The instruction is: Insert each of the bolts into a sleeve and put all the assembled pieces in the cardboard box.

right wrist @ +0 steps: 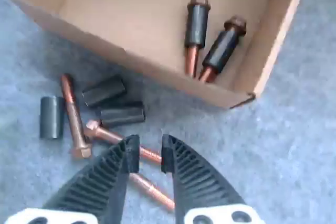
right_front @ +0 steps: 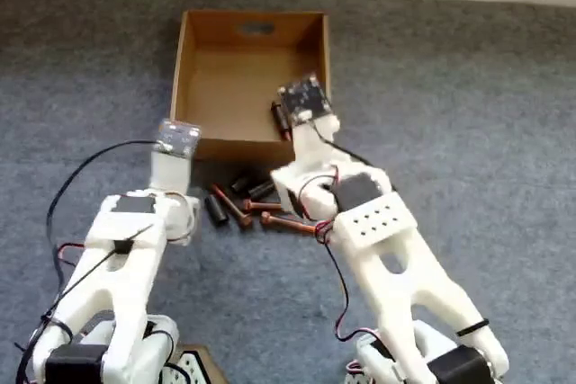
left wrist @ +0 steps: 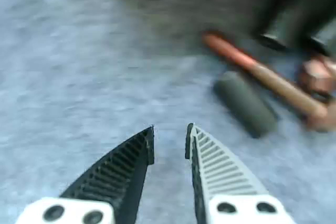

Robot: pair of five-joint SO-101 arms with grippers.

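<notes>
From up high, the brown cardboard box sits on fuzzy grey carpet. Loose bolts and sleeves lie in a pile just in front of it, between two white arms.

In the left wrist view, the left gripper has its pointy, ribbed tips a little apart, holding nothing. A round dark sleeve lies near, beside a long copper bolt.

In the right wrist view, the right gripper also has its tips a little apart, above a shiny bolt. Two joined pieces lie inside the box, near a corner.

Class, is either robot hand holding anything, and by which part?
Nothing is held: the left hand and right hand are both open and empty.
</notes>
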